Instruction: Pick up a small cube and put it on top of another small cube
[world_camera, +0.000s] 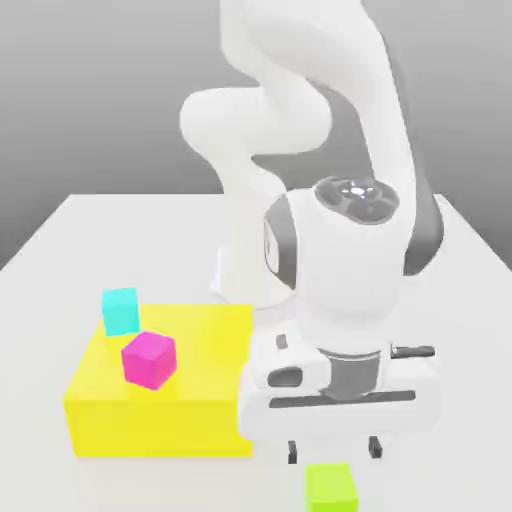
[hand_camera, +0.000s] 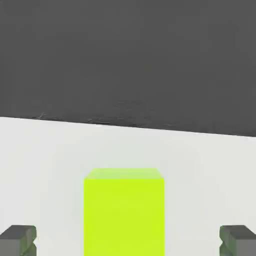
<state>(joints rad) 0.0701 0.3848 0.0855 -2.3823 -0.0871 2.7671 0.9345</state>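
1. Lime cube (world_camera: 331, 488): on the white table (world_camera: 180, 490), near its edge, under the gripper (world_camera: 334, 450).
2. Arm (world_camera: 340, 250): reaches forward from its base and bends down on the exterior view's right; hand roughly level, fingers pointing down.
3. Gripper: wide open, nothing held. Fingertips above the lime cube, apart from it in the exterior view.
4. Alignment: in the hand view the lime cube sits between the two fingertips, bare table visible on both sides of it. Its sides look about square to the fingers. Exact height of the gap: cannot tell.
5. Turquoise cube (world_camera: 121, 312): over at the exterior view's left, on the yellow block (world_camera: 160, 428), by its far left corner as seen there.
6. Magenta cube (world_camera: 149, 360): also on the block, nearer the viewer, turned at an angle.
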